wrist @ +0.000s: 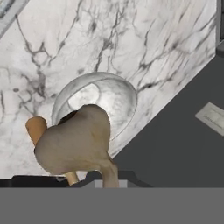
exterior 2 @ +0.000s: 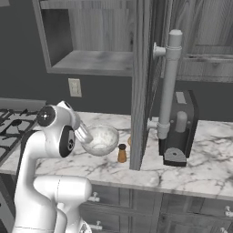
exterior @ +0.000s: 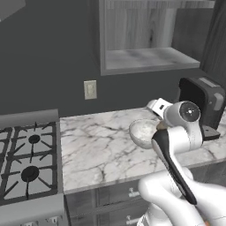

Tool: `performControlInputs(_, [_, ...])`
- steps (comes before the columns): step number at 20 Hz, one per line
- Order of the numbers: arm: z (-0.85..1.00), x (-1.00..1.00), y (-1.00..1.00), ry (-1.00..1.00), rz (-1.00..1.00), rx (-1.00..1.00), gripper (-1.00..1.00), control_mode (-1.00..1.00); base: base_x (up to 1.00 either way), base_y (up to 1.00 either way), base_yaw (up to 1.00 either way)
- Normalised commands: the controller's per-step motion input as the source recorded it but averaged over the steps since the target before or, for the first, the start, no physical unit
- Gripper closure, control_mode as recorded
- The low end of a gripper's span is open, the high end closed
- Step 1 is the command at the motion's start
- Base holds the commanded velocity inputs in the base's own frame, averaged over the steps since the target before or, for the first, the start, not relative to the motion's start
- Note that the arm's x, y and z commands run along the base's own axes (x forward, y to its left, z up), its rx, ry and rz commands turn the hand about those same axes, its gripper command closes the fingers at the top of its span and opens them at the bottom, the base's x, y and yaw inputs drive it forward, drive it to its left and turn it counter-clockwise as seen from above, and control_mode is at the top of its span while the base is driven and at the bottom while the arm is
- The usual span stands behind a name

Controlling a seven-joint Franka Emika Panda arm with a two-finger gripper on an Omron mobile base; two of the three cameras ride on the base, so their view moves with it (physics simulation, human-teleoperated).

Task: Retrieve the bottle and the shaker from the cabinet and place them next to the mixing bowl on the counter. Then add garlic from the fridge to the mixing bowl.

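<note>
My gripper (wrist: 87, 176) is shut on the garlic (wrist: 74, 142), a pale tan lump that hangs just over the near rim of the glassy mixing bowl (wrist: 111, 98). From the right base view the gripper (exterior 2: 85, 135) sits at the left rim of the mixing bowl (exterior 2: 102, 139). On the counter (exterior 2: 200, 168) to the right of the bowl stands the shaker (exterior 2: 122, 153), orange-brown with a dark cap. The golden bottle (exterior 2: 130, 141) behind it is mostly hidden by a door panel. The cabinet (exterior: 150, 57) niche holds nothing. My arm covers part of the bowl (exterior: 142, 131) in the left base view.
A grey wood-grain door panel (exterior 2: 139, 82) with a long grey handle (exterior 2: 169, 82) juts out over the counter right of the bowl. A black appliance (exterior 2: 179, 127) stands behind it. The stove (exterior: 26, 159) lies at the left. A wall outlet (exterior: 90, 89) is above the counter.
</note>
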Motion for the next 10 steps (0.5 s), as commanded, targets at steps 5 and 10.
performControlInputs(5, [-0.41, 0.29, 0.00, 0.00, 0.02, 0.00, 1.00, -1.00, 0.00, 0.00, 0.00])
performControlInputs(10, [-0.35, 0.02, 0.00, 0.00, 0.03, 0.00, 1.00, -1.00, 0.00, 0.00, 0.00])
